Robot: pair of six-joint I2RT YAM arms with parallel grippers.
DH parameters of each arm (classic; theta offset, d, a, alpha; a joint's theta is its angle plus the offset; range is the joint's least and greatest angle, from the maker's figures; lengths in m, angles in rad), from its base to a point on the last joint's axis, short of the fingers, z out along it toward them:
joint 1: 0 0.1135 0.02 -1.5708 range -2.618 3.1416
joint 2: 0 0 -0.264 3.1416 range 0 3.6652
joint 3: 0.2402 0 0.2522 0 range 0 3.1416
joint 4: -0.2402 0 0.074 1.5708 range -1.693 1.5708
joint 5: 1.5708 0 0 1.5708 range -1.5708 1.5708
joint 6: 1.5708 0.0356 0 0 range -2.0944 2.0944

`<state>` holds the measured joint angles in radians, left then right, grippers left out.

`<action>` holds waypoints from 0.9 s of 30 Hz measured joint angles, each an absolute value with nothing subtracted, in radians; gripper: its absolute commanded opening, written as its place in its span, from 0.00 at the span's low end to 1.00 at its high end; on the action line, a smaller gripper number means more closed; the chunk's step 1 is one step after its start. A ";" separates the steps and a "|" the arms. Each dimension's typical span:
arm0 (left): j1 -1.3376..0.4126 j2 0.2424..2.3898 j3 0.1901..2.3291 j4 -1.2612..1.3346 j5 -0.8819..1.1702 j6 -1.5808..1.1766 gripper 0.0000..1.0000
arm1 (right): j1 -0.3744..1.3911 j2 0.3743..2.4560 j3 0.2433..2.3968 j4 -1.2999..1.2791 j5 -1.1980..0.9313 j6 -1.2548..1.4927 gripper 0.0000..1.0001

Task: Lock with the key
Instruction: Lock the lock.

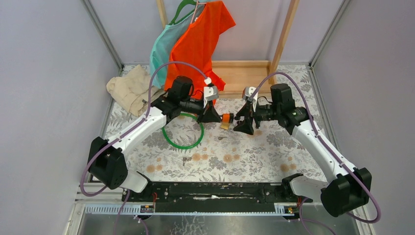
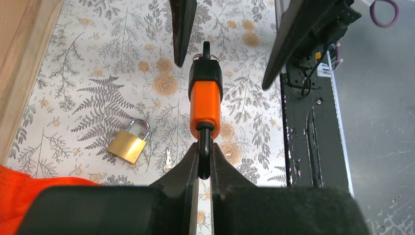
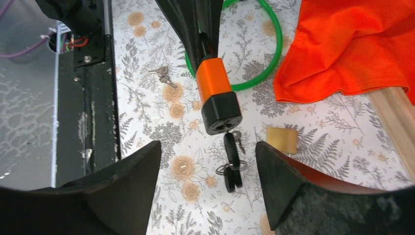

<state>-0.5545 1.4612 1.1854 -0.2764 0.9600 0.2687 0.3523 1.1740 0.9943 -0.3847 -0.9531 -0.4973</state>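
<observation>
Jaws of the left gripper (image 2: 204, 156) are pressed together on the thin black loop at one end of the orange padlock, pinching it so that the orange body sticks straight out from the fingertips, held in the air above the patterned table (image 2: 98, 73). Gripping that narrow end appears deliberate: it leaves the orange body and its black cap free and turned toward the other arm. The right gripper (image 3: 208, 147) faces it with its jaws spread wide, one to each side of the cap and touching nothing. The orange padlock therefore lies on the line between the two grippers, its capped end just short of the gap between the right fingers. A small black-headed key bunch (image 3: 230, 164) appears to hang from the cap, though whether it is seated there cannot be told. The brass padlock (image 2: 128, 144) lies flat on the table below and to one side, well apart from both grippers. The tiny bare keys (image 3: 161, 74) and the green cable ring (image 3: 271, 58) also lie on the table.
</observation>
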 measured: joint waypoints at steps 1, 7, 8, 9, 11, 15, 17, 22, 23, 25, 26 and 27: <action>-0.554 1.461 1.185 -0.286 0.959 0.280 0.00 | 0.352 1.174 0.998 -0.390 -0.949 -0.505 0.70; -0.554 1.461 1.184 -0.338 0.949 0.337 0.00 | 0.350 1.174 1.026 -0.467 -0.923 -0.582 0.54; -0.554 1.460 1.182 -0.341 0.949 0.345 0.00 | 0.350 1.176 1.031 -0.482 -0.920 -0.596 0.53; -0.554 1.460 1.182 -0.345 0.949 0.351 0.00 | 0.350 1.177 1.034 -0.489 -0.919 -0.603 0.53; -0.554 1.460 1.182 -0.353 0.949 0.359 0.00 | 0.350 1.185 1.039 -0.502 -0.918 -0.620 0.52; -0.554 1.459 1.182 -0.359 0.950 0.370 0.00 | 0.350 1.208 1.050 -0.522 -0.921 -0.632 0.52; -0.554 1.459 1.180 -0.360 0.950 0.373 0.00 | 0.350 1.217 1.053 -0.528 -0.926 -0.632 0.52; -0.556 1.459 1.172 -0.360 0.950 0.377 0.00 | 0.350 1.227 1.060 -0.534 -0.932 -0.631 0.52; -0.556 1.459 1.170 -0.360 0.950 0.377 0.00 | 0.350 1.227 1.061 -0.533 -0.934 -0.631 0.51; -0.557 1.459 1.166 -0.360 0.950 0.378 0.00 | 0.350 1.227 1.063 -0.533 -0.936 -0.628 0.49; -0.558 1.459 1.165 -0.360 0.950 0.379 0.00 | 0.350 1.227 1.063 -0.533 -0.937 -0.627 0.47; -0.560 1.459 1.165 -0.360 0.950 0.379 0.00 | 0.350 1.228 1.063 -0.533 -0.937 -0.625 0.44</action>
